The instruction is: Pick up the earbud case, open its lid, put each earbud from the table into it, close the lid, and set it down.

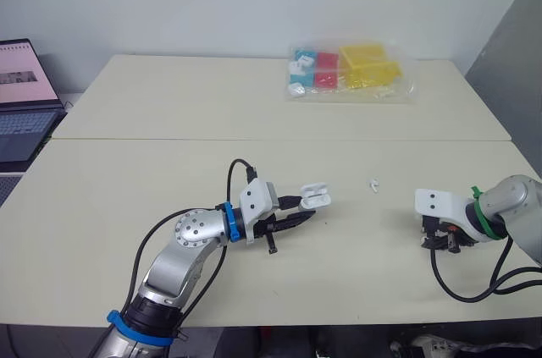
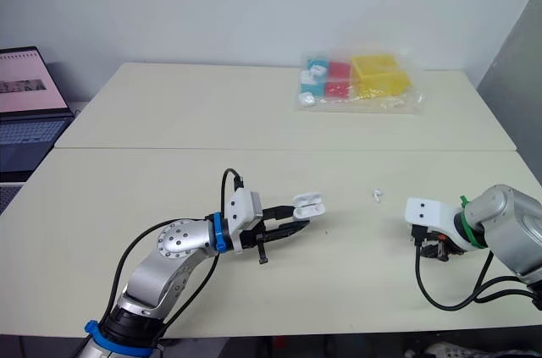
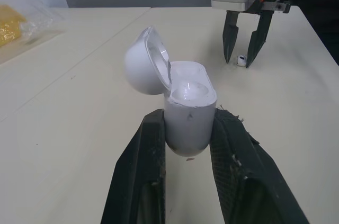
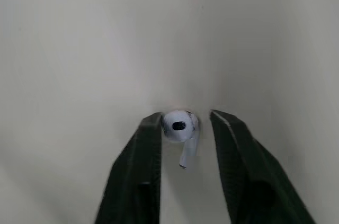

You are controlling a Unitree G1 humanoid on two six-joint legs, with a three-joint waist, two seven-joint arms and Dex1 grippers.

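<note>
— Case status?
— Off the desk [image 1: 127, 206], clamped by its body in the left pincer [image 1: 305, 210], just above the surface. Earbud case [image 3: 189, 102] upright in that grip, lid [image 3: 145, 61] swung back, fully open. Pick-up and lid-opening logged as done.

— Anything loaded?
— Hard to call. Inside looks pale and glossy in the left wrist view, probably empty, not certain.

— Right side?
— Right pincer [image 4: 186, 117] down at the desk, fingers a little apart, straddling one earbud [image 4: 177, 125]. Bud against one finger, gap at the other, so judged not yet gripped. Lies flat on the desk, stem toward the wrist.

— Other bud?
— Second earbud [image 1: 373, 184] loose on the desk, between the two pincers, apart from both.

— Remaining?
— Close on the first bud, lift, carry across, seat in the case. Repeat for the second. Then shut the lid and set the case down. Roughly a third through, by this count.
</note>
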